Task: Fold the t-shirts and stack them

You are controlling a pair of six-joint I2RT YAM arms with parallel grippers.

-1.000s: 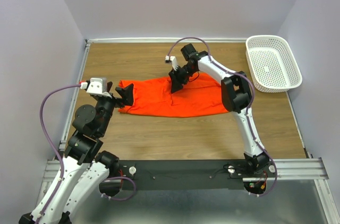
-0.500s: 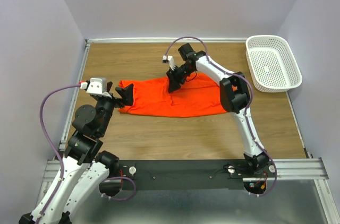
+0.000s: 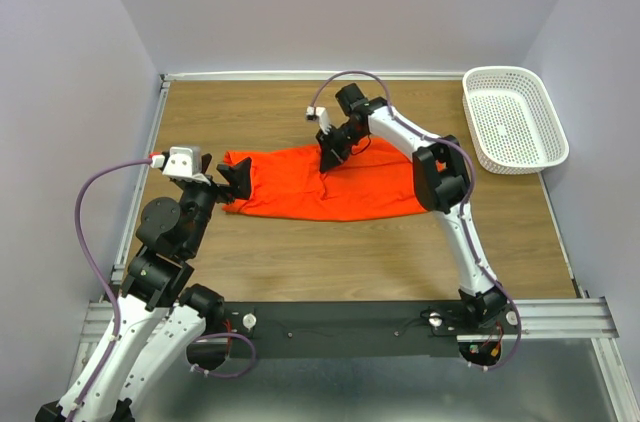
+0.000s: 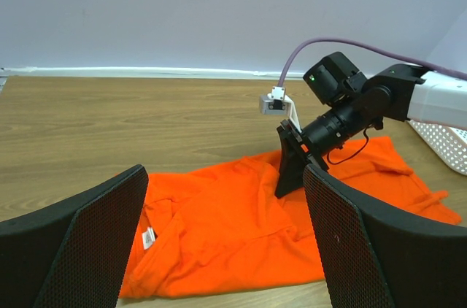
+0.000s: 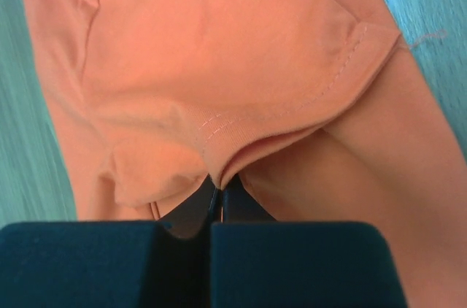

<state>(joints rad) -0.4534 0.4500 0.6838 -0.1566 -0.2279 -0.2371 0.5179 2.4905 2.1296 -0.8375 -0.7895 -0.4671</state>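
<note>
One orange-red t-shirt (image 3: 300,194) lies crumpled in a long strip across the middle of the table. Its white neck label (image 4: 148,237) shows at the left end. My right gripper (image 3: 328,159) points down onto the shirt's middle. In the right wrist view the right gripper (image 5: 219,193) is shut, pinching a stitched fold of the t-shirt (image 5: 219,67). My left gripper (image 3: 237,182) hovers at the shirt's left end, and in its own view the left gripper (image 4: 225,176) stands open wide with nothing between its fingers and the t-shirt (image 4: 219,228) below it.
A white lattice basket (image 3: 515,120) sits at the far right corner of the table; its edge shows as the basket (image 4: 445,144) in the left wrist view. Purple-grey walls close in the table on three sides. Bare wood lies in front of the shirt.
My right gripper shifted slightly to the left over the shirt, then closed from part-open to shut on a fold of the fabric. The left arm has not moved.
</note>
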